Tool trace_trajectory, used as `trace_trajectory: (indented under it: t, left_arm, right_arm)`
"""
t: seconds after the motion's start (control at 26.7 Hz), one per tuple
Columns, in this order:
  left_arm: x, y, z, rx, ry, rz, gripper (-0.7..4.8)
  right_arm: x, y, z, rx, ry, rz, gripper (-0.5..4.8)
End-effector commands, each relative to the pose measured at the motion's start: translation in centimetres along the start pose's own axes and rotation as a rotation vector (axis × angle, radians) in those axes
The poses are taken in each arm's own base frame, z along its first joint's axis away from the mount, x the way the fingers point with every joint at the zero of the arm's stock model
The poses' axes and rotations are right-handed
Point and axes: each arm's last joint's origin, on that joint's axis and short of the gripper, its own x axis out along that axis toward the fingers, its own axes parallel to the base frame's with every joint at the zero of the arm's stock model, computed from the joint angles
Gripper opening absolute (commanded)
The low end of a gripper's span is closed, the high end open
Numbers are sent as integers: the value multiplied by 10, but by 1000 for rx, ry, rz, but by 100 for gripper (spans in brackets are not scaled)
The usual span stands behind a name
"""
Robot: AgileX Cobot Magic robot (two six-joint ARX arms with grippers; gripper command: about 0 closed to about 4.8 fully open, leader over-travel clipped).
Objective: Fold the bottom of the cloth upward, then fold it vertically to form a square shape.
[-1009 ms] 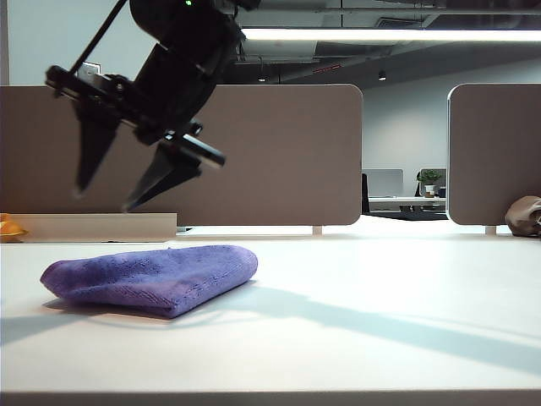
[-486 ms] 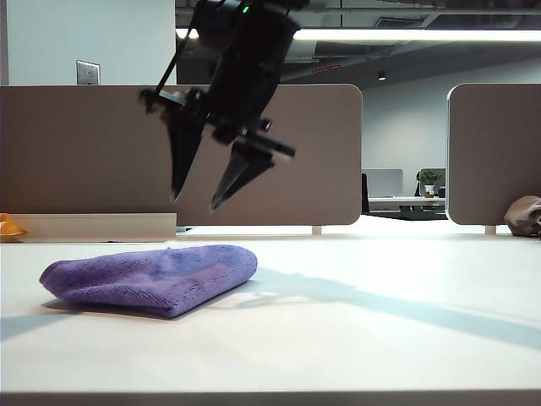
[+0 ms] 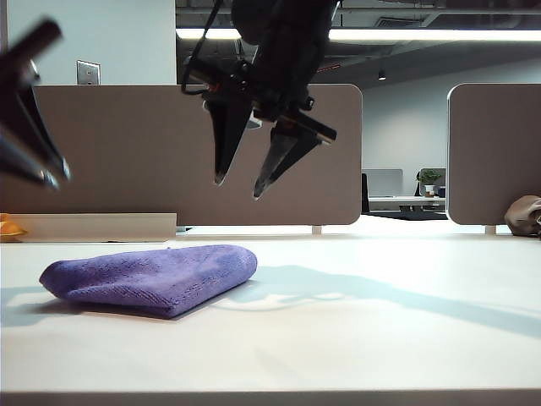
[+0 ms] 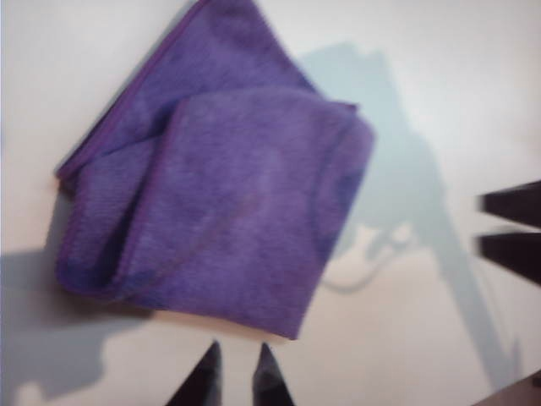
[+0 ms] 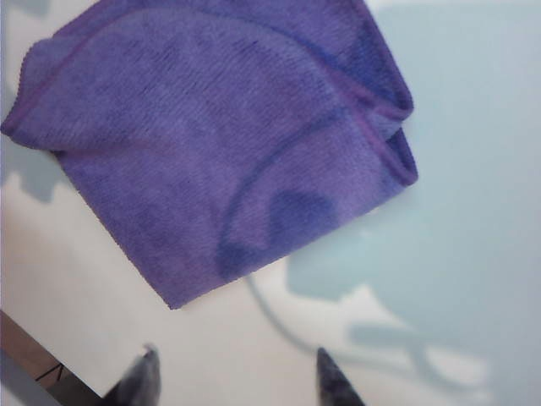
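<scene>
Right pincer further right; left pincer newly in view.

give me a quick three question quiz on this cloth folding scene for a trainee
1. True or false: the right gripper is shut on the cloth.
2. Where is the left gripper? a) pressing on the cloth b) in the air by the cloth's edge, touching nothing c) resting on the table
3. In one word, is the cloth spread flat or folded?

Key: 1 false, it hangs open above the cloth, holding nothing. 2 b. 3 folded.
</scene>
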Motion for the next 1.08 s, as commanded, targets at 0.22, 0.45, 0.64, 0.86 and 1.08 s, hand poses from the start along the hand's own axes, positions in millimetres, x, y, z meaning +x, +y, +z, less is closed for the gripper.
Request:
trace_trajectory:
  t: [0.22, 0.45, 0.64, 0.86, 1.08]
  left_arm:
    - [16, 4, 8, 8, 56, -5, 58]
    - [16, 4, 8, 20, 55, -12, 58]
    - [16, 4, 9, 52, 45, -8, 58]
    - [16, 4, 9, 57, 43, -3, 57]
    - [16, 4, 8, 57, 50, -8, 57]
  right_arm:
    - [-5, -1, 5, -17, -30, 149, 175]
    - [16, -8, 11, 82, -2, 178, 179]
    - [33, -15, 11, 144, 44, 144, 218]
    - [41, -22, 11, 161, 52, 66, 253]
    - [55, -28, 10, 198, 108, 65, 266]
